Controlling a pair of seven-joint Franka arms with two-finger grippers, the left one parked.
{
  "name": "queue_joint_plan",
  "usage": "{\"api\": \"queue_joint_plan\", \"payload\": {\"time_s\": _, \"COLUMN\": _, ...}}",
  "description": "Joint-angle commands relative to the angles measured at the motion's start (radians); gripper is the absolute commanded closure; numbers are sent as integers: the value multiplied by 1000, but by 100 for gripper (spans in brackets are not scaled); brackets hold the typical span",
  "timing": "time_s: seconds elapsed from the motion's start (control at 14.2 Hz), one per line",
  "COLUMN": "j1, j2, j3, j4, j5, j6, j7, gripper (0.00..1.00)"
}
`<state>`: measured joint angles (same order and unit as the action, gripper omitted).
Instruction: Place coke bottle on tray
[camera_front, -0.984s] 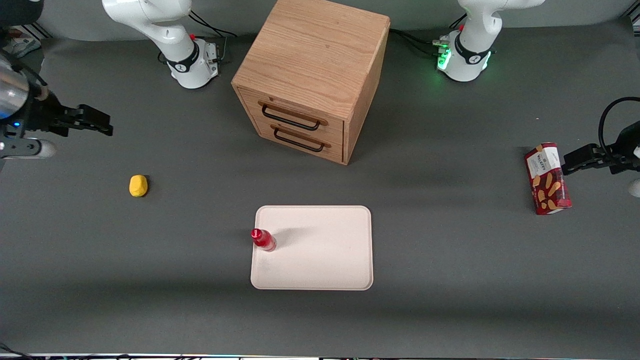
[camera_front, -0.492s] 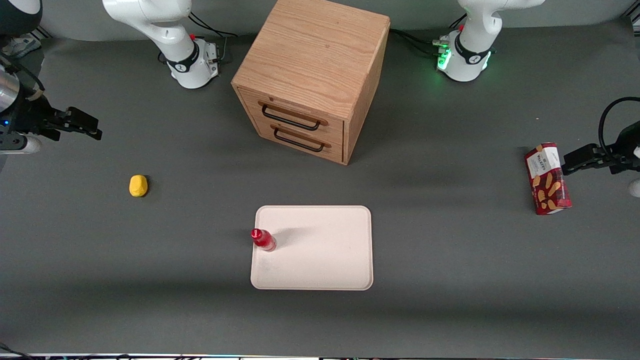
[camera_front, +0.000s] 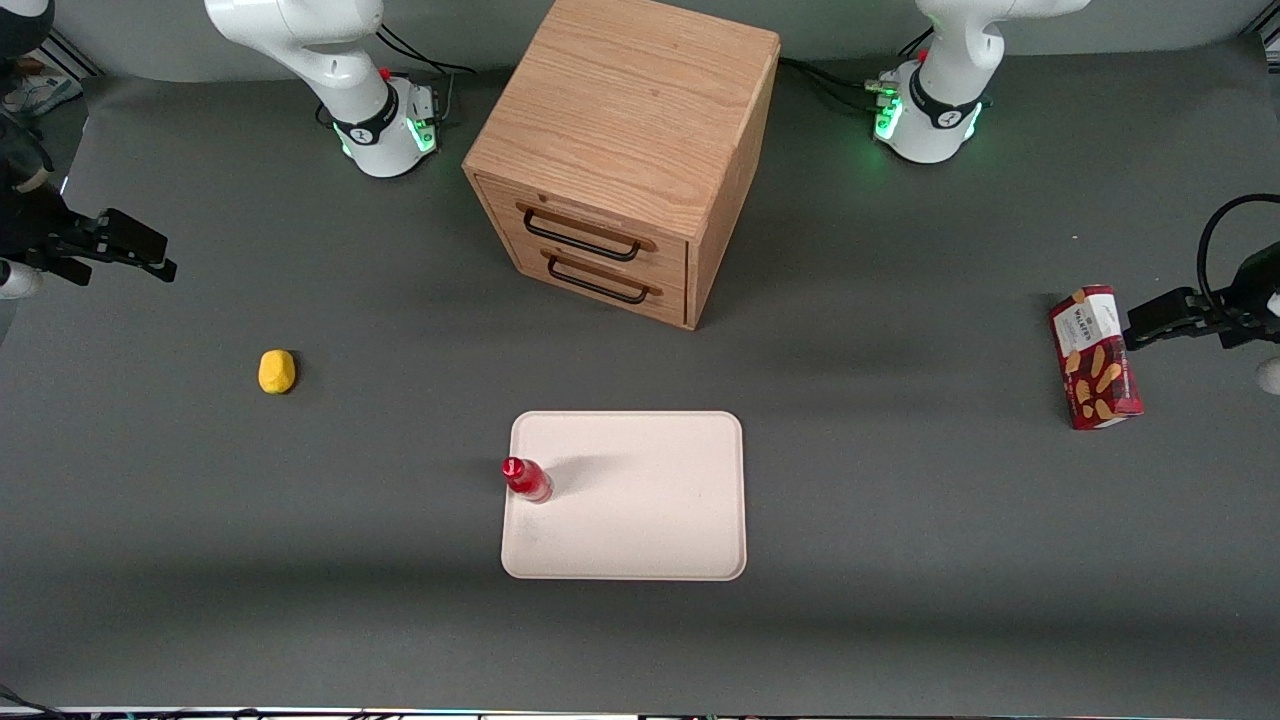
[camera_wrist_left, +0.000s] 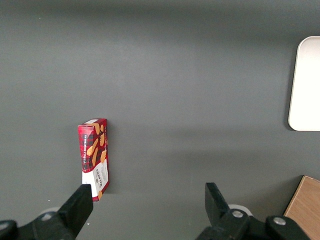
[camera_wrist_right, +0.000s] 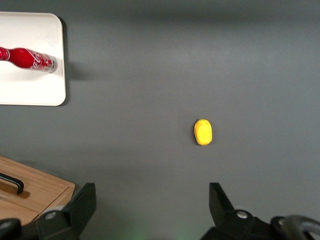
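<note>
the coke bottle (camera_front: 526, 479) stood upright on the tray (camera_front: 640, 520), just inside its rim at the edge toward the working arm, so the placing looked done. farther off, the gripper (camera_front: 140, 252) hung empty with fingers spread wide, high near the table's end, well apart from the bottle.

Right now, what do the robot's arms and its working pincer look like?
Both arms are glossy white with rounded segments, a black band low on each one and green lights glowing at the bases. Black cables run from the bases. The right arm's pincer is matte black with two flat, blocky fingers, standing open above the table at the working arm's end, away from the coke bottle on the tray.
</note>
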<state>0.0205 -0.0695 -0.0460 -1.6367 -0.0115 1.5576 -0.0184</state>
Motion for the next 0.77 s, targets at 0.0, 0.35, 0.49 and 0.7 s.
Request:
{"api": "queue_joint_plan", "payload": {"time_s": 0.0, "j1": 9, "j2": 7, "j3": -11, "j4": 12, "j5": 4, "j6": -1, "j7": -18, "gripper": 0}}
{"api": "queue_joint_plan", "payload": {"time_s": 0.35, "j1": 7, "j2": -1, "j3": -17, "j4": -5, "j5": 4, "j6": 1, "j7": -20, "gripper": 0}}
{"api": "queue_joint_plan", "payload": {"time_s": 0.49, "j1": 7, "j2": -3, "j3": -17, "j4": -3, "j5": 1, "j6": 3, "j7": -18, "gripper": 0}}
{"api": "queue_joint_plan", "payload": {"time_s": 0.7, "j1": 9, "j2": -7, "j3": -8, "j4": -2, "j5": 1, "j6": -7, "j7": -8, "gripper": 0}}
